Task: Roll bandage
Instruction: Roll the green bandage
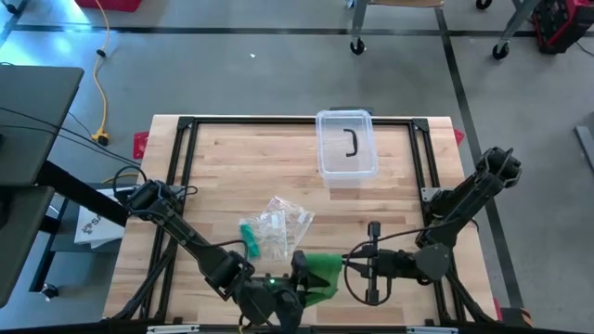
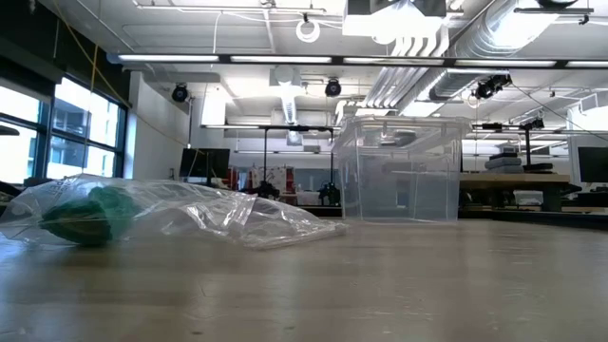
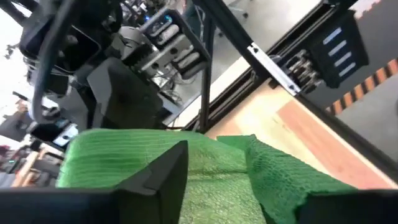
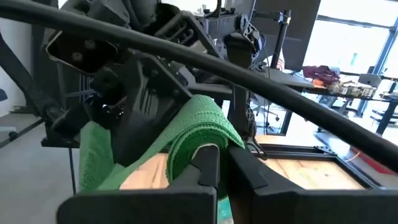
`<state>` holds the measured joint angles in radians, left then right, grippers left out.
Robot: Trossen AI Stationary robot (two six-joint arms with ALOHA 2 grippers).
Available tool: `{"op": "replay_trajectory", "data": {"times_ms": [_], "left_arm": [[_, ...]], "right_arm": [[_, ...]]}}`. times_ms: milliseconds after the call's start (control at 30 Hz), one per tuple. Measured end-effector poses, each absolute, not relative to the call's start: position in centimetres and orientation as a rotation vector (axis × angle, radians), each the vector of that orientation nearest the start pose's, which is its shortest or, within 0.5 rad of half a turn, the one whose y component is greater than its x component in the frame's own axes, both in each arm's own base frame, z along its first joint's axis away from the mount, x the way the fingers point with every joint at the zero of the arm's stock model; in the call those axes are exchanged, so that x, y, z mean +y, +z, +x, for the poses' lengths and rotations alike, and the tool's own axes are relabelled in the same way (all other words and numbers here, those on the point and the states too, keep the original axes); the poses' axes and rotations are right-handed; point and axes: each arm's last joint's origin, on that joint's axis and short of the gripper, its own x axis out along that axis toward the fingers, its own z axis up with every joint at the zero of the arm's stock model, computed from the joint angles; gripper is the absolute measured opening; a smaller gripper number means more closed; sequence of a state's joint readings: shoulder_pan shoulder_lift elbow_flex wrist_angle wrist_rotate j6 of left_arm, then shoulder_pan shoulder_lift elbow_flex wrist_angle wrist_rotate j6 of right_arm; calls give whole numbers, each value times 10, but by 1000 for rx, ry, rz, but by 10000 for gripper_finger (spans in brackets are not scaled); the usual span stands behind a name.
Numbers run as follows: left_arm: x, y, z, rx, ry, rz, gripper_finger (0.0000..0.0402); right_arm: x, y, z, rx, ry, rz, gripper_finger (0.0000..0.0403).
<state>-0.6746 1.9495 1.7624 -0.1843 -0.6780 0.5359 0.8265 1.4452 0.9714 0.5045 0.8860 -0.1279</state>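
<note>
Closest to the right wrist camera, the right gripper [image 4: 214, 165] has its fingers [image 4: 205, 171] pinched tight on the rolled end of the green bandage [image 4: 196, 134], the roll sitting between them. The bandage hangs above the near edge of the wooden surface [image 1: 232, 172], stretched between the two arms. In the high view it shows as a green patch [image 1: 320, 272] with the right gripper [image 1: 351, 266] at its right side and the left gripper [image 1: 295, 278] at its left. From the left wrist, the left gripper [image 3: 214, 186] has one finger [image 3: 158, 177] lying across the flat green strip [image 3: 118, 155] and is partly open, though the second finger is hard to make out. Farther back on the surface lie a clear plastic bag [image 1: 278, 227] with a green roll [image 2: 85, 217] inside and an empty clear box [image 1: 346, 144].
</note>
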Motion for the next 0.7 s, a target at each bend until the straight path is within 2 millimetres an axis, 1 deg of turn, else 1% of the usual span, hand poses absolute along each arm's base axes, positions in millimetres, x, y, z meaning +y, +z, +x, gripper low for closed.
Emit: {"op": "replay_trajectory", "data": {"times_ms": [233,367,500,700], "left_arm": [[-266,336,370,244,-38,778,228],[-263,347,372,224,47,796,238],[-262,352,371,238,125,961,230],[-265,353,368,268,117,1249,230]], "right_arm": [[219,308,232,0,-51,-82,0],[219,309,232,-3,-49,-72,0],[220,309,232,-1,-43,-57,0],[220,309,232,0,-37,-57,0]]}}
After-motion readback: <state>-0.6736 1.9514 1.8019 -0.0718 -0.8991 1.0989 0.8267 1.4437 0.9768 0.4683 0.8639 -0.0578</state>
